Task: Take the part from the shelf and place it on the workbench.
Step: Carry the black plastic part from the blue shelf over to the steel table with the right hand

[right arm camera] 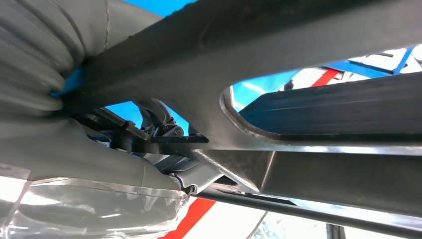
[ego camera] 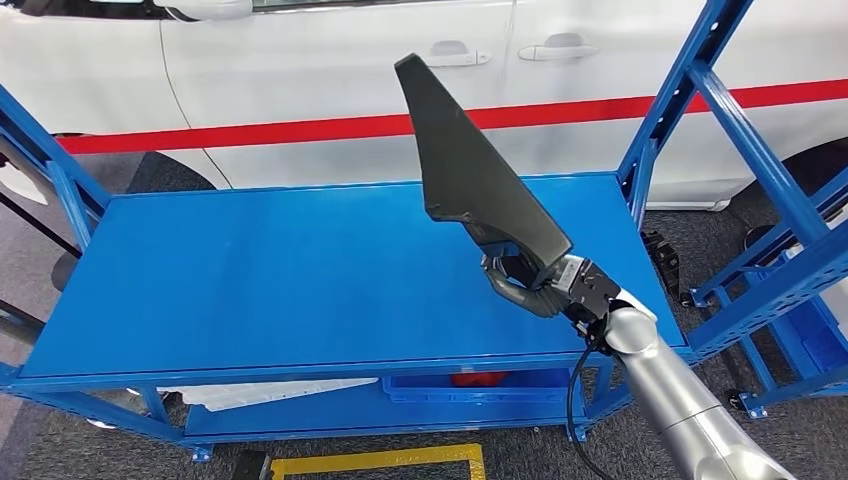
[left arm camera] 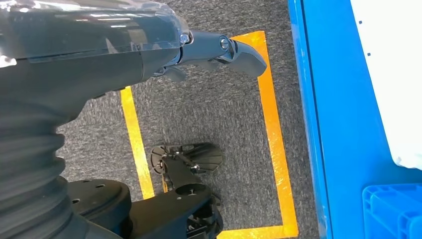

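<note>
A long black wedge-shaped part point(ego camera: 470, 165) stands tilted in the air above the blue workbench top point(ego camera: 300, 270), its narrow tip pointing up and away. My right hand point(ego camera: 530, 280) grips its lower end over the bench's right side. Seen from the right wrist, the part's dark underside point(right arm camera: 278, 55) runs close across the hand point(right arm camera: 154, 134). My left hand point(left arm camera: 219, 50) hangs over grey carpet beside the bench, its fingers apart and holding nothing.
A white car point(ego camera: 400, 70) with a red stripe stands right behind the bench. A blue shelf frame point(ego camera: 770, 200) rises at the right. Under the bench top lie a white sheet point(ego camera: 260, 392) and a blue bin point(ego camera: 470, 385). Yellow floor tape point(left arm camera: 273, 134) marks the carpet.
</note>
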`<control>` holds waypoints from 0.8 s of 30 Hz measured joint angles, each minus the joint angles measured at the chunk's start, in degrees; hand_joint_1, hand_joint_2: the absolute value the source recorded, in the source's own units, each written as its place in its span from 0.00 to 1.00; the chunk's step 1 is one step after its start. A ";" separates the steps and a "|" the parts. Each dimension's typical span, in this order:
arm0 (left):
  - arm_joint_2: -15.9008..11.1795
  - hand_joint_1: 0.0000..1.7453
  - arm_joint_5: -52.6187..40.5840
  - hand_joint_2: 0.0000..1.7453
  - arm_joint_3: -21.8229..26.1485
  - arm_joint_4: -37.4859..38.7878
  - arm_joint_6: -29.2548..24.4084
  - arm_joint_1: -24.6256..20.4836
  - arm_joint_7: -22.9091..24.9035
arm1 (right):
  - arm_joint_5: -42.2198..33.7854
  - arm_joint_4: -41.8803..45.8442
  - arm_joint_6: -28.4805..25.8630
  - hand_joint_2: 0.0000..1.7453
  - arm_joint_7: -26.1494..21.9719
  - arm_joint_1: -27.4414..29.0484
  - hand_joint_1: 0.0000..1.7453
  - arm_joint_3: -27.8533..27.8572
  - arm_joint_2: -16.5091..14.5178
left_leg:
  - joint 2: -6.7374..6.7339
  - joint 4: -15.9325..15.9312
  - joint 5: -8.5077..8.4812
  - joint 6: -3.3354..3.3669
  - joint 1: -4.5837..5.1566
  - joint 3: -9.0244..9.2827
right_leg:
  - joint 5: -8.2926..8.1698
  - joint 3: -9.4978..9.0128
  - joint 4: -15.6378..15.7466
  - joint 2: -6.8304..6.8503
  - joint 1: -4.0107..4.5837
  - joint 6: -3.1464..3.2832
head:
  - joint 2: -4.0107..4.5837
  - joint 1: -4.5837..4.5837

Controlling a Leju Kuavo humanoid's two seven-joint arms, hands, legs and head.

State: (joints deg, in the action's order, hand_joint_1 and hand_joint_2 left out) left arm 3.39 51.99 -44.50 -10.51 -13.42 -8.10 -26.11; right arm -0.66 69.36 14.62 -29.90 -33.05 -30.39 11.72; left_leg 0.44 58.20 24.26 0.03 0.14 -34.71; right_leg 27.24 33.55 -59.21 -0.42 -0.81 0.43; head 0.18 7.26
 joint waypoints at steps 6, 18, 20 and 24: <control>0.00 0.00 -0.49 1.00 -0.02 0.00 0.08 -0.02 0.23 | -0.31 0.05 1.05 1.00 -0.52 0.08 1.00 -0.06 0.13 | 0.00 0.12 0.01 0.04 0.07 -0.10 | -0.08 0.00 0.01 0.01 -0.02 -0.15 | 0.01 0.00; 0.00 0.00 -0.58 1.00 0.01 0.00 -0.65 -0.03 0.69 | -7.13 -0.54 5.90 1.00 -0.36 -0.85 1.00 0.18 -1.62 | 0.03 0.19 0.00 0.07 0.19 -0.14 | -0.12 0.00 0.01 0.08 -0.03 -0.20 | -0.01 0.00; 0.00 0.00 -0.71 1.00 0.02 0.00 -0.55 -0.02 0.68 | -7.00 -0.56 5.78 1.00 -0.39 -0.85 1.00 0.18 -1.74 | 0.03 0.19 0.00 0.07 0.19 -0.14 | -0.12 0.00 0.01 0.08 -0.04 -0.20 | -0.01 0.00; -0.28 0.00 -1.47 1.00 -0.02 0.00 -0.35 -0.01 0.38 | -6.66 -0.49 5.43 1.00 -0.42 -0.78 1.00 0.22 -1.88 | -0.13 -0.88 -0.64 1.29 0.29 0.34 | -0.43 -0.41 0.91 0.07 -0.50 -1.06 | -0.01 0.01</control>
State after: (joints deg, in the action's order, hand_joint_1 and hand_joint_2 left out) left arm 3.11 50.51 -44.52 -10.51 -13.78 -8.11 -25.73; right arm -7.32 68.87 20.05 -30.32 -33.84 -30.16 9.84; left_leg 0.31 57.32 23.62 1.32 0.43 -34.36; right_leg 26.81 33.14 -58.30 -0.35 -1.31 -0.64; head 0.17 7.26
